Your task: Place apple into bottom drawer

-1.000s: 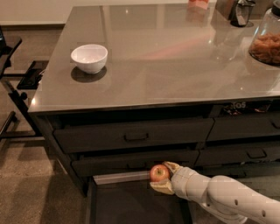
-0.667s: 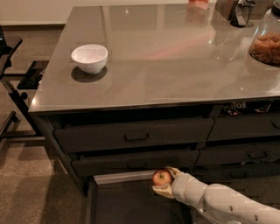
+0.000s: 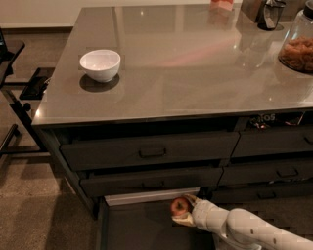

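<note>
The small red apple [image 3: 179, 206] with yellowish patches is held in my gripper [image 3: 183, 210] at the end of my white arm, which comes in from the lower right. The gripper is shut on the apple just above the dark floor of the open bottom drawer [image 3: 139, 229], near its back, in front of the pale strip [image 3: 149, 197]. The drawer is pulled out at the bottom of the left stack, under two shut handled drawers.
A white bowl [image 3: 100, 65] stands on the grey counter [image 3: 186, 63] at the left. A glass jar of snacks [image 3: 297, 43] and a dark object [image 3: 270, 13] stand at the back right. The right stack's drawers [image 3: 274, 146] are shut. A black chair frame [image 3: 14, 97] is at the left.
My gripper has carried the apple lower and a little to the right, down into the open bottom drawer. The arm has dropped further toward the frame's lower edge.
</note>
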You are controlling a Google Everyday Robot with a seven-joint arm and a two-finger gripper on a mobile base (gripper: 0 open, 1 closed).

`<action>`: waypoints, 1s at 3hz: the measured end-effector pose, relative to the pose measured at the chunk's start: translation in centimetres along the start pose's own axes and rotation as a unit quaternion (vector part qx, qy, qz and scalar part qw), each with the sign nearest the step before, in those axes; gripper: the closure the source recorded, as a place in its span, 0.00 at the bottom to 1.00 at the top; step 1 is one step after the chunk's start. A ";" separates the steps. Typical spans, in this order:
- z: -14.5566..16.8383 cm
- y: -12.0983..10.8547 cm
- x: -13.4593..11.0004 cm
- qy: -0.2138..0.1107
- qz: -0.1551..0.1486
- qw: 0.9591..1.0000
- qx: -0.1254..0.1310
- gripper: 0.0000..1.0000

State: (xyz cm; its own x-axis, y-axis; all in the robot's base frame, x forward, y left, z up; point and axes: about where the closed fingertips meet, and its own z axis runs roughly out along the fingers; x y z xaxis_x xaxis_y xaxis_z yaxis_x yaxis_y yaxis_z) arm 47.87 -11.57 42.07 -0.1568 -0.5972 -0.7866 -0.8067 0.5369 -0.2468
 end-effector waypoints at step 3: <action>6.1 2.9 4.8 0.007 -0.035 0.994 -0.103 1.00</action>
State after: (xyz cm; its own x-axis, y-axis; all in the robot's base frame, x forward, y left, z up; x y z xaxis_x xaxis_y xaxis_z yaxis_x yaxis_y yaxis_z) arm 48.27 -9.20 34.12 -0.1021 -0.6380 -0.7632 -0.9151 0.3612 -0.1795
